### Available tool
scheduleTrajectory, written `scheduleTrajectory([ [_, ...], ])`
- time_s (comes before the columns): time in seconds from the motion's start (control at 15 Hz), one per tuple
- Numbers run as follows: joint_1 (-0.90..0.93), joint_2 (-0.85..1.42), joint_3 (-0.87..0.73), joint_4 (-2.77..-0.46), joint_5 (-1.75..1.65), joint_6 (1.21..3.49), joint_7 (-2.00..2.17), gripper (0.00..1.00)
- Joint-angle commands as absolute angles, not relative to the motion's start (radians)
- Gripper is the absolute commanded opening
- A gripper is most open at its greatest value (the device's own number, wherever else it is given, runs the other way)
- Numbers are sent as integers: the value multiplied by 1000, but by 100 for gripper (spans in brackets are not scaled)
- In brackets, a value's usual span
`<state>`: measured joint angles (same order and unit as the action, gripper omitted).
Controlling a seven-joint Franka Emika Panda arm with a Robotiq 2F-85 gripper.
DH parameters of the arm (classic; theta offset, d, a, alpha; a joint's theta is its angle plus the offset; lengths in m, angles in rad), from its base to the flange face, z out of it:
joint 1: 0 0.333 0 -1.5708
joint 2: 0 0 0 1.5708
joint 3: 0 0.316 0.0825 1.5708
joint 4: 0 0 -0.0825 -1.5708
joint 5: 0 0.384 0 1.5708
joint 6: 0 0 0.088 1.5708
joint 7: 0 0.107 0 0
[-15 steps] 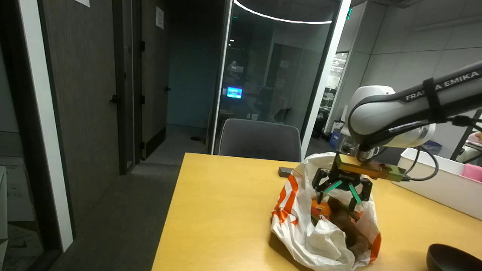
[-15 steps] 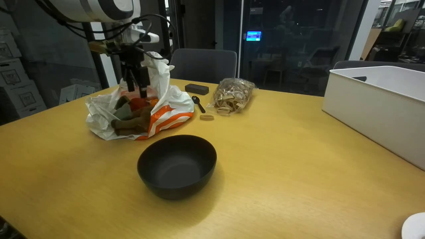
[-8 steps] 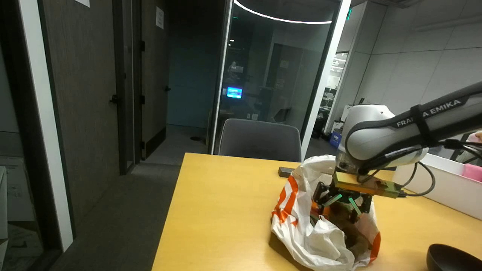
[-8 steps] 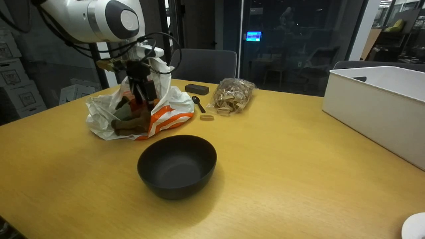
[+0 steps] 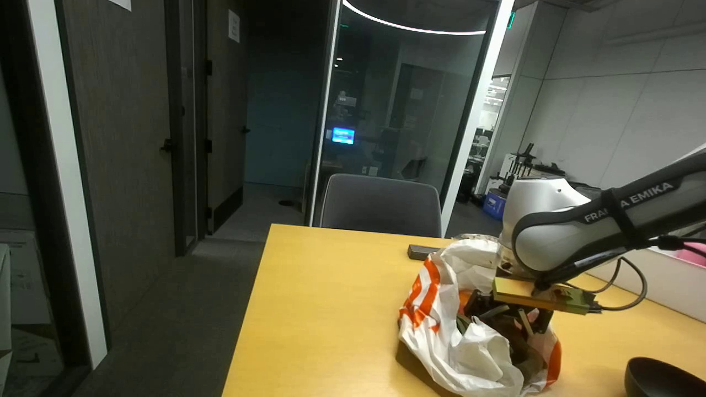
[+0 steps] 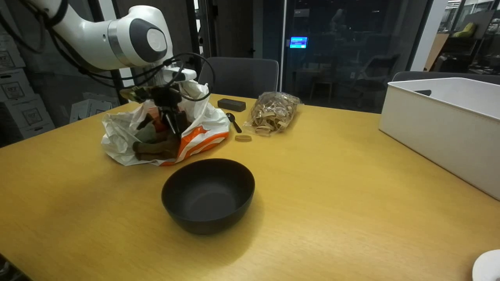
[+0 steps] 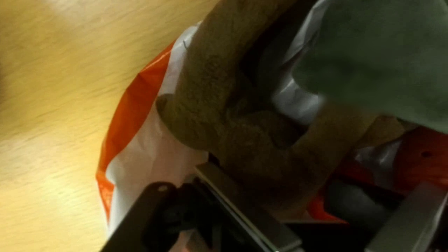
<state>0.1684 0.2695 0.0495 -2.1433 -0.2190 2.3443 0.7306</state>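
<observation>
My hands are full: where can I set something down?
Bare tabletop lies between the black bowl and white bin. Crowded: from the striped bag, where the gripper hangs, past the spoon to the see-through bag.

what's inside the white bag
What looks like a brown soft toy, something grey-green and something red, with the open gripper among them. Whatever lies beneath is covered and can't be seen.
</observation>
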Motion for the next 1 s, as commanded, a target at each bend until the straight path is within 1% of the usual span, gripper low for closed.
scheduleTrajectory([
  [0.0, 181, 249, 36, -2160, -219, 2382, 740, 42],
  [0.2, 181, 200, 30, -2168, -244, 2362, 734, 19],
  [0.27, 177, 186, 31, -2171, -247, 2359, 719, 13],
  [0.33, 175, 167, 32, -2174, -250, 2354, 707, 9],
  [0.47, 164, 131, 40, -2178, -237, 2346, 668, 8],
  [0.53, 160, 115, 42, -2180, -232, 2344, 646, 12],
  [0.6, 148, 86, 50, -2188, -206, 2347, 579, 10],
  [0.8, 125, 24, 70, -2194, -81, 2336, 350, 11],
  [0.93, 116, -6, 76, -2176, 23, 2289, 193, 8],
])
